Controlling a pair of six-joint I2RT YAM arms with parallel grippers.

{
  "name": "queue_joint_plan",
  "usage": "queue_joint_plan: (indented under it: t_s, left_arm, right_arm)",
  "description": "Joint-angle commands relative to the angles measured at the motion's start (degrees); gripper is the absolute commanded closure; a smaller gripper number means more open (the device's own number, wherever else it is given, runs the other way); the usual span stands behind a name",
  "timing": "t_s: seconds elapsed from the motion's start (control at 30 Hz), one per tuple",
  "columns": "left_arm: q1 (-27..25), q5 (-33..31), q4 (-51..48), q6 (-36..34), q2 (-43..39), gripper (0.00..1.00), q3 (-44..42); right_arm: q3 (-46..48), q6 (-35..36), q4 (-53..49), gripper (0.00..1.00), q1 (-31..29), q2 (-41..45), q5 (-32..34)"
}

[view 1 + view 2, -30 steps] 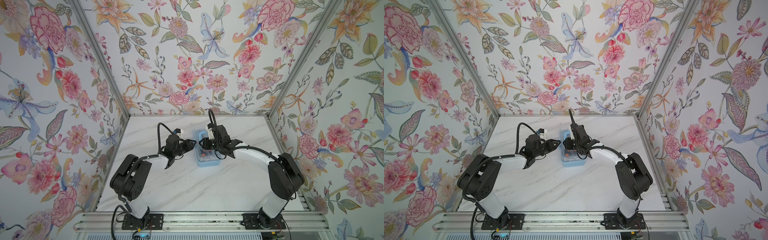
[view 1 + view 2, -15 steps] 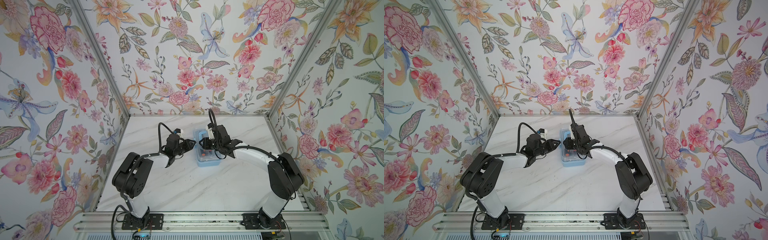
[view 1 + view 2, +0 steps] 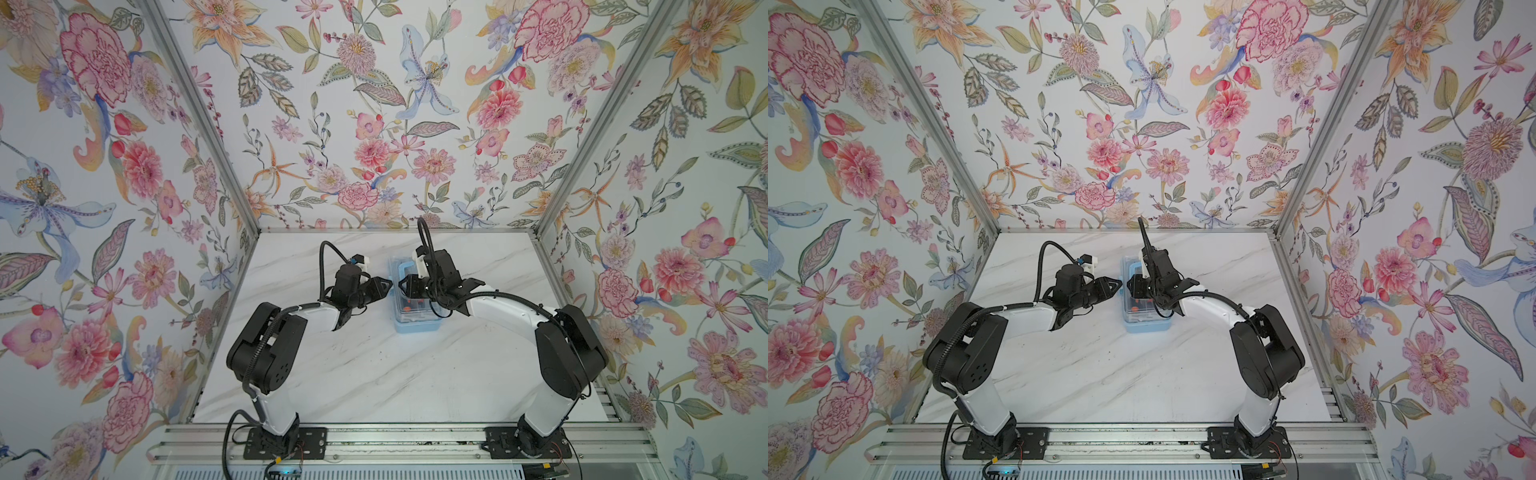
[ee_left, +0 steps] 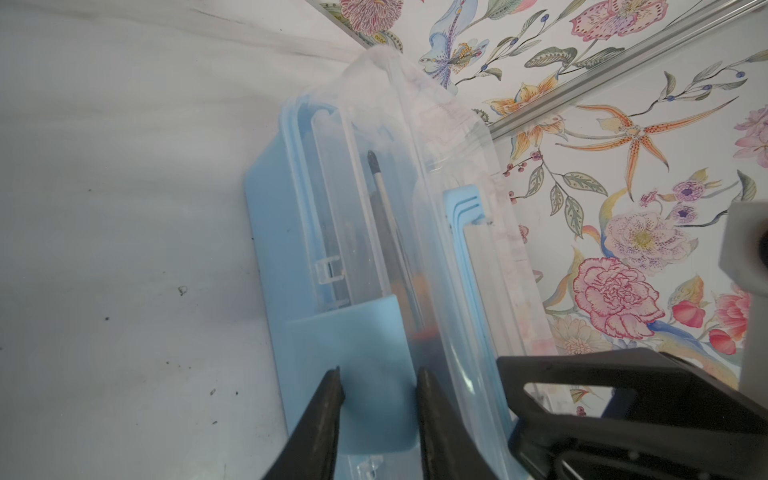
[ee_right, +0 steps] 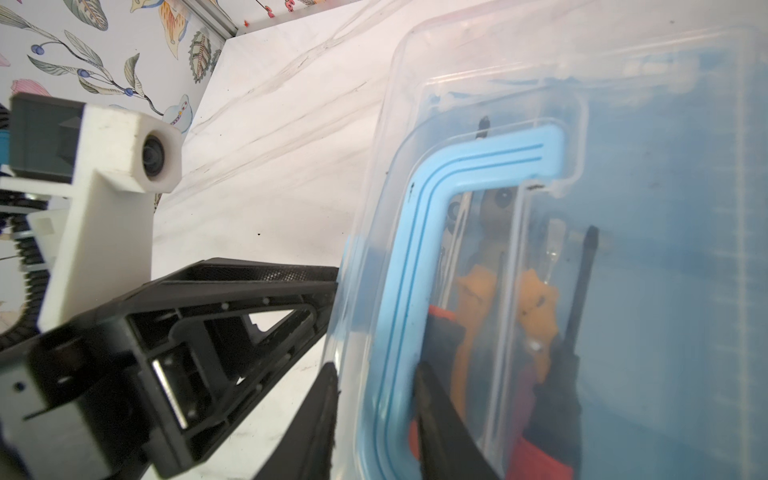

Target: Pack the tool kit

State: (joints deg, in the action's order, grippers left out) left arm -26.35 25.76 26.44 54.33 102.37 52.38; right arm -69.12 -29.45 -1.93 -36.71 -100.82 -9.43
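Left end effector (image 4: 379, 372) reached latch (image 4: 349, 332); right end effector (image 5: 374, 368) grips handle (image 5: 478, 160).

Pale-blue case (image 3: 415, 326), seemingly orange tools (image 5: 469, 316); white-marbled table (image 3: 374, 374), floral walls (image 3: 374, 124).

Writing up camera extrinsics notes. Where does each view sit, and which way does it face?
Top views: high over the front rail, looking down toward the back wall; left arm, right arm, box.
Left wrist: on left arm, facing the box's latch; left gripper tips show.
Right wrist: on right arm, facing the handle; right gripper tips, left gripper too.
All share the box.
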Motion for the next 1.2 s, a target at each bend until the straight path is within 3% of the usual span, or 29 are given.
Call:
queue_joint_plan:
  t_s: [0.0, 0.4, 0.87, 1.17]
  left_arm:
    - [-1.86, 2.28, -9.43, -5.35, 2.58, 0.65, 2.46]
    - [-1.73, 5.6, -0.76, -2.04, 3.32, 0.67, 0.09]
    - [-0.69, 3.6, -6.05, -2.69, 0.53, 0.79, 0.97]
    - [-0.18, 0.99, -12.85, -3.86, -1.22, 0.81, 2.58]
  right_arm:
    - [-0.03, -0.86, -4.83, 0.68, -1.53, -3.25, -2.86]
    - [-0.71, -0.7, -5.42, 0.68, -1.61, -3.92, -3.03]
    - [-1.64, -0.67, -5.98, 0.68, -1.7, -3.72, -2.57]
    - [-1.58, -0.54, -5.8, 0.68, -1.7, -3.27, -2.39]
